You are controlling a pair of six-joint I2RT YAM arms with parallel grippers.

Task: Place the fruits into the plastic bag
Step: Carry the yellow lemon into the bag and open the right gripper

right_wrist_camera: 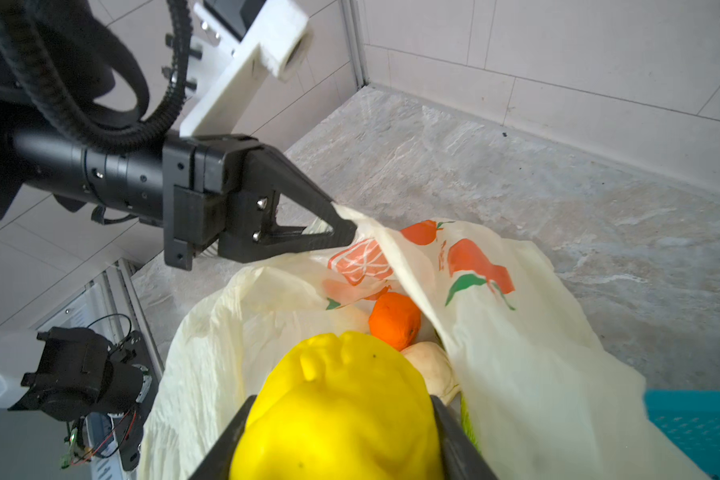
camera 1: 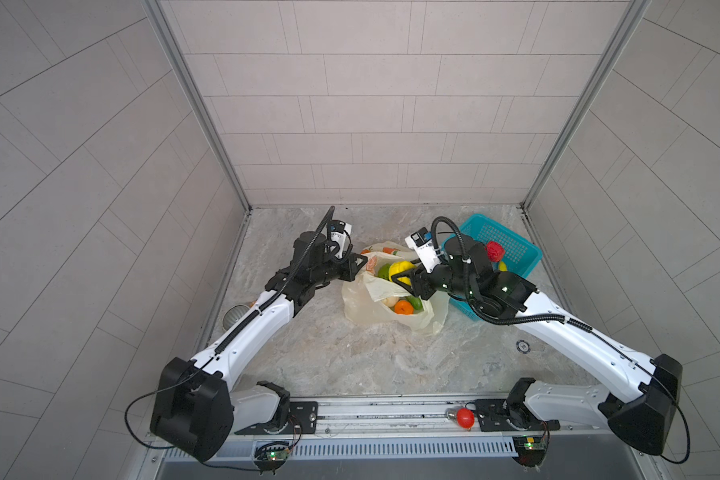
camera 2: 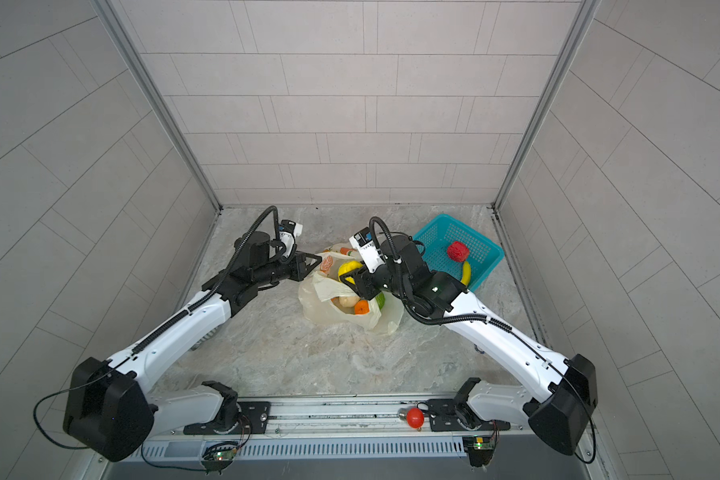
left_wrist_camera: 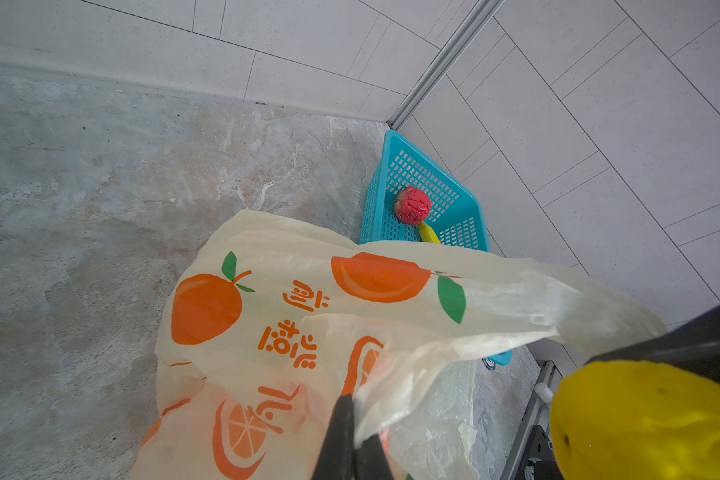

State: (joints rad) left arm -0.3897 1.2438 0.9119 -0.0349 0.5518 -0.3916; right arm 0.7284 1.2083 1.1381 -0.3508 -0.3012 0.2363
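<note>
Hidden or cut off: the right gripper [right_wrist_camera: 341, 401] shows in its wrist view only as two dark fingers running off the frame edge. The banana [camera 2: 466, 272] is partly covered by the right arm in both top views. The green oblong [camera 1: 415, 302] lies half behind that gripper. Bag folds may conceal more fruit; this cannot be told.

Grips: the left gripper [right_wrist_camera: 341, 226] is clenched on the rim of the bag [right_wrist_camera: 537, 374], holding the mouth raised. The right gripper grasps one yellow bell pepper over that mouth.

Position: the bag lies mid-table, between the grippers and just beside the basket [camera 1: 516, 245].

Counts: one bag and one basket. Two fruits are in the basket, the banana and a red ball [camera 1: 494, 250]. Four are visible in the bag: orange [right_wrist_camera: 395, 318], whitish fruit [right_wrist_camera: 429, 365], green ball [camera 1: 385, 271] and green oblong. One bulb [camera 1: 463, 417] rests on the front rail.
</note>
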